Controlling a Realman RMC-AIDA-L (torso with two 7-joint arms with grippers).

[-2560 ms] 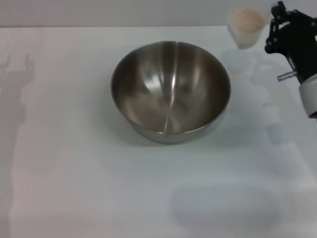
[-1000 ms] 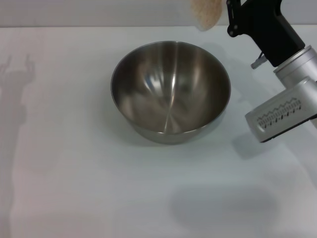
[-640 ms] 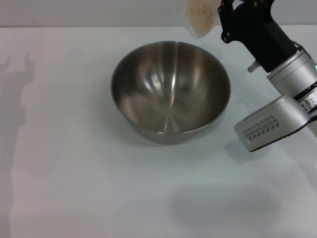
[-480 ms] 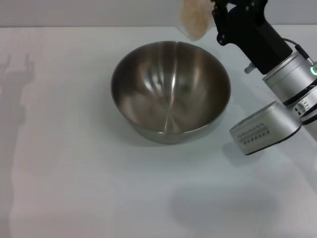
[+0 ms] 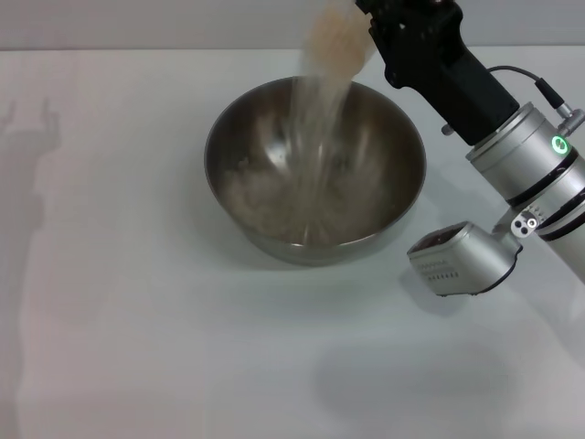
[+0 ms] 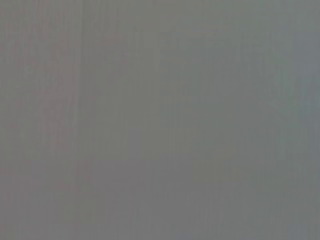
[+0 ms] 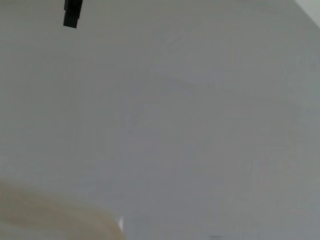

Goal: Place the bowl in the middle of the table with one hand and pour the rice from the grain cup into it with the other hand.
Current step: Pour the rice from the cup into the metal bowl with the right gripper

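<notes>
Right tool [image 5: 370,27] is clamped on the grain cup [image 5: 335,41], held tipped over the bowl's far rim so the rice [image 5: 315,128] falls inside rather than on the counter [image 5: 137,320]. Bowl [image 5: 315,169] is set mid-counter, slightly toward the far edge, rice already piling at its bottom. Right arm is stretched in from the right edge, wrist rolled toward the bowl. Left tool is not seen.
</notes>
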